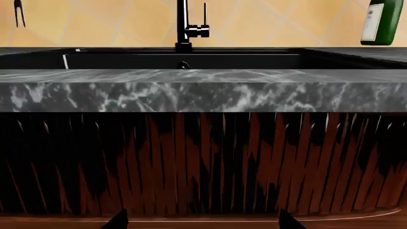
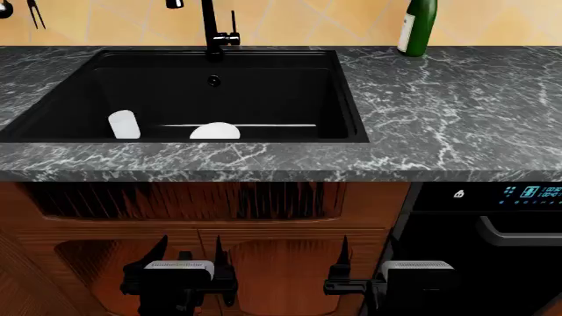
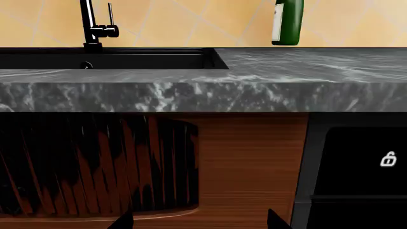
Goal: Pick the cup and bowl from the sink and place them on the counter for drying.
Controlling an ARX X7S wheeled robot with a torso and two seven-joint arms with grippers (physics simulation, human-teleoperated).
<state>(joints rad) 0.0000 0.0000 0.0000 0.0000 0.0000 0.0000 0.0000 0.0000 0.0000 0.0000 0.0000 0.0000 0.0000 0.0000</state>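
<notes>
Two grippers, left gripper (image 2: pixel 189 257) and right gripper (image 2: pixel 360 260), hang spread below the counter (image 2: pixel 439 118) edge. Smooth white cup (image 2: pixel 124 124) and bowl (image 2: pixel 215 131) sit apart against the matte black sink (image 2: pixel 347 99) front wall.

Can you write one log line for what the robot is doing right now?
stage: start | cup: in sink | bowl: in sink | left pincer: open, low | right pincer: open, low
</notes>
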